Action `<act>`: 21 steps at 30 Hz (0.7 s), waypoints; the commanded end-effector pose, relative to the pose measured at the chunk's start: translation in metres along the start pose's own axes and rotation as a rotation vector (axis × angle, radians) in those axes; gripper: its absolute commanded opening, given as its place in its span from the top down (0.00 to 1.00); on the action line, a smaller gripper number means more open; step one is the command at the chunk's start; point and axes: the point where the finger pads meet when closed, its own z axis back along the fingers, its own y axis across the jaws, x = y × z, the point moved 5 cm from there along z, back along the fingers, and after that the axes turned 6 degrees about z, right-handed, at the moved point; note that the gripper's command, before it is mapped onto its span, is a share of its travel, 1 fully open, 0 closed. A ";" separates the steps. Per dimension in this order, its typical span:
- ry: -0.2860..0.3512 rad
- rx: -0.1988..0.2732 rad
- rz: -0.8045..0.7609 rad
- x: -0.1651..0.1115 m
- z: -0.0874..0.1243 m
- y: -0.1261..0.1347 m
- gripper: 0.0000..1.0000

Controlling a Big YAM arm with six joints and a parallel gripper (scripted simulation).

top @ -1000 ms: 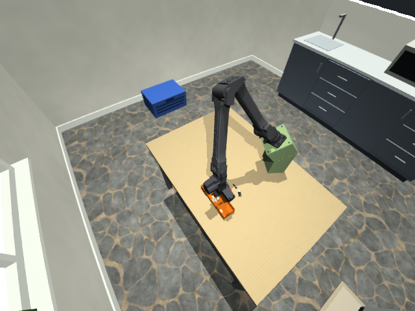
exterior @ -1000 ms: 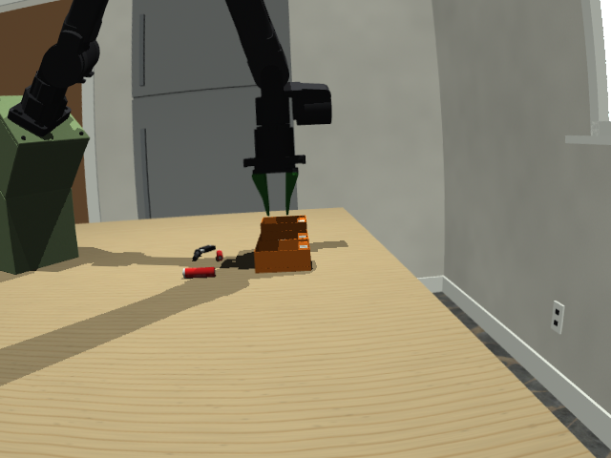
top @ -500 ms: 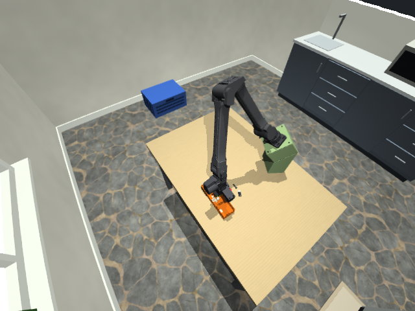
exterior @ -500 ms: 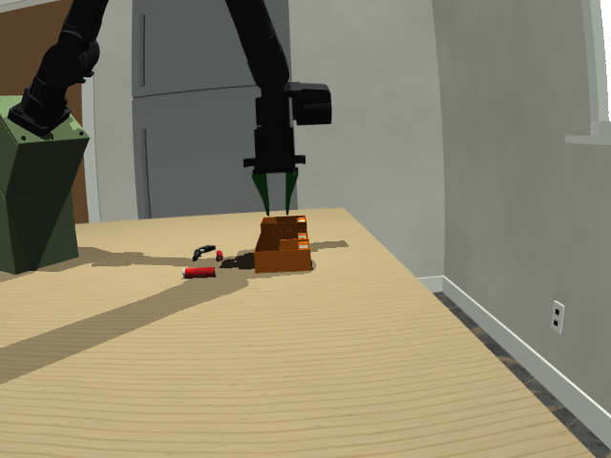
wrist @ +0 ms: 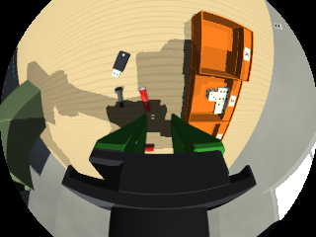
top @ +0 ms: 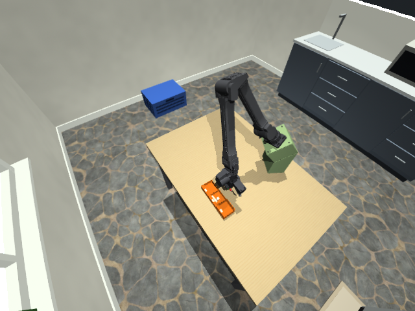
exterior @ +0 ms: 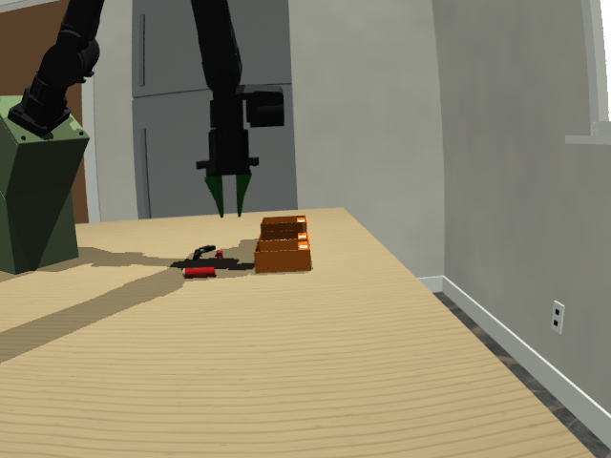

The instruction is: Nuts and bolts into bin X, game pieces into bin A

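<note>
Two orange bins stand side by side near the table's edge, the near bin point(exterior: 283, 256) and the far bin point(exterior: 284, 225); the far bin is marked X. In the wrist view one bin point(wrist: 213, 102) holds several white game pieces point(wrist: 219, 98) and the other bin point(wrist: 220, 46) looks empty. My gripper point(exterior: 229, 214) hangs above the table just left of the bins, with its fingers a little apart and nothing between them. Under it lie a small red piece point(exterior: 219, 254), a black bolt point(exterior: 200, 252) and a red cylinder point(exterior: 199, 272).
A small black and white item point(wrist: 121, 63) lies farther from the bins. The green pedestal point(top: 279, 150) of the arm stands at the table's far side. The bins point(top: 218, 199) sit close to the table's left edge.
</note>
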 end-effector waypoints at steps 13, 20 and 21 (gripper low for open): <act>-0.010 -0.029 0.003 0.010 0.008 0.073 0.71; -0.011 -0.028 0.010 0.008 0.009 0.059 0.71; -0.012 -0.028 0.012 0.008 0.010 0.059 0.71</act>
